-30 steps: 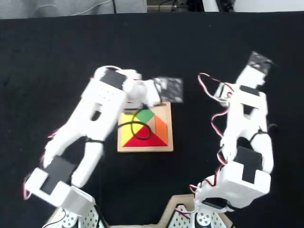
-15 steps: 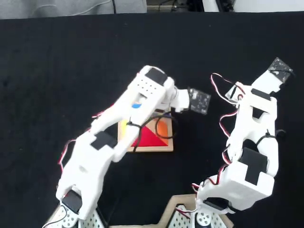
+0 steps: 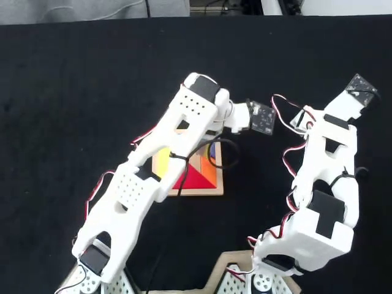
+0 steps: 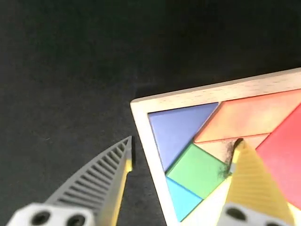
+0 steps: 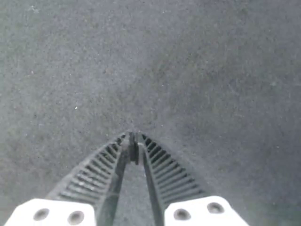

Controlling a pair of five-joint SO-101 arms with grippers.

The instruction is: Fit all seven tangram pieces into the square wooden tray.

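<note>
The left hand (image 4: 183, 141) is wide open, holding nothing. The wooden tray (image 4: 139, 117) lies right under it, one finger (image 4: 249, 179) over the tangram pieces (image 4: 178, 132). If the hand dips, that finger could bump the green piece (image 4: 195, 170) loose. The right hand (image 5: 133, 141) is pinched closed.

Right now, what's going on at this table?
A robot is fitting tangram pieces into a wooden tray. The left gripper hangs open over a corner of it, one finger above the pieces, the other outside the rim. A blue piece, a green piece, an orange piece and a red piece lie inside. The right gripper is shut on nothing over bare black cloth.
</note>
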